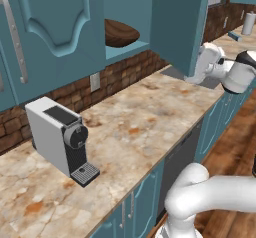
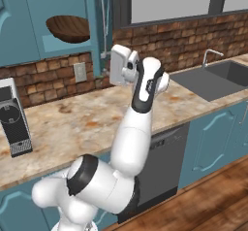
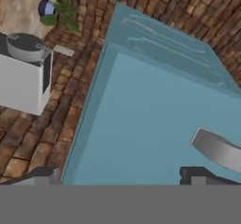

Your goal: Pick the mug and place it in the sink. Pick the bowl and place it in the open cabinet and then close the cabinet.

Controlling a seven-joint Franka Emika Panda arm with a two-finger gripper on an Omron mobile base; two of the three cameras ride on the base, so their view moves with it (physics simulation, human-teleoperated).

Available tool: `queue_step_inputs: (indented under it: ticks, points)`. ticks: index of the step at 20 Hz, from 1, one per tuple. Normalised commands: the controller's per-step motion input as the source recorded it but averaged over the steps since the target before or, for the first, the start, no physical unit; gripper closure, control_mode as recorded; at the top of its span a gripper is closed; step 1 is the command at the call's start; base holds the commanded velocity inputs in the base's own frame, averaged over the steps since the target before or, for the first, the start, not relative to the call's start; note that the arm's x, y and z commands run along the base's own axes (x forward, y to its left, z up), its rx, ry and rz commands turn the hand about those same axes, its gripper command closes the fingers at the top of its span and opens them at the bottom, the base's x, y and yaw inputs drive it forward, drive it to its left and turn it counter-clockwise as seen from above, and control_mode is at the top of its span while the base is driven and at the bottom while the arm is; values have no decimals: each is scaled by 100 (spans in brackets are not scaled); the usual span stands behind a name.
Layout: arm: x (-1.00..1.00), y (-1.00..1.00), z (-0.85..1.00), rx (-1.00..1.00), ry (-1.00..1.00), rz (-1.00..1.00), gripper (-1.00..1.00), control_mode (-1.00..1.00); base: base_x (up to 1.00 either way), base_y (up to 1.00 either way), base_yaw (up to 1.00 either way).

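Note:
The dark brown bowl (image 1: 120, 33) (image 2: 69, 28) lies inside the open teal cabinet (image 1: 127, 2) on its pale shelf. The cabinet door (image 1: 177, 22) (image 3: 155, 124) stands swung out over the counter. My gripper (image 1: 194, 74) (image 2: 112, 66) (image 3: 120, 176) is open, right at the door's lower outer edge, with its fingertips (image 3: 197, 173) spread wide against the door face, beside the silver handle (image 3: 216, 148). Nothing is between the fingers. The dark grey sink (image 2: 213, 79) with its faucet (image 2: 210, 55) is to the right. The mug is out of view.
A white coffee machine (image 1: 60, 139) (image 2: 12, 116) stands on the marble counter (image 1: 130, 127) to the left. A closed teal wall cabinet (image 1: 45, 32) is left of the open one. A brick wall (image 2: 160, 41) runs behind. A dishwasher front (image 2: 160, 162) sits below the counter.

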Motion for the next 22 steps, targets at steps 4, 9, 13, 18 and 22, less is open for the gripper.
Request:
queue_step_inputs:
  ticks: [4, 9, 13, 18, 22]
  points:
    - [0, 84, 4, -8, -7, -14, -100, -100, 0, 0, 0]
    - [0, 87, 4, -7, -7, -24, -100, -100, 0, 0, 0]
    - [4, 89, 1, -6, -7, -31, -100, -100, 0, 0, 0]
    - [15, 84, 0, -6, -4, -33, -100, -100, 0, 0, 0]
    - [31, 71, 4, -8, 0, -28, -100, -100, 0, 0, 0]
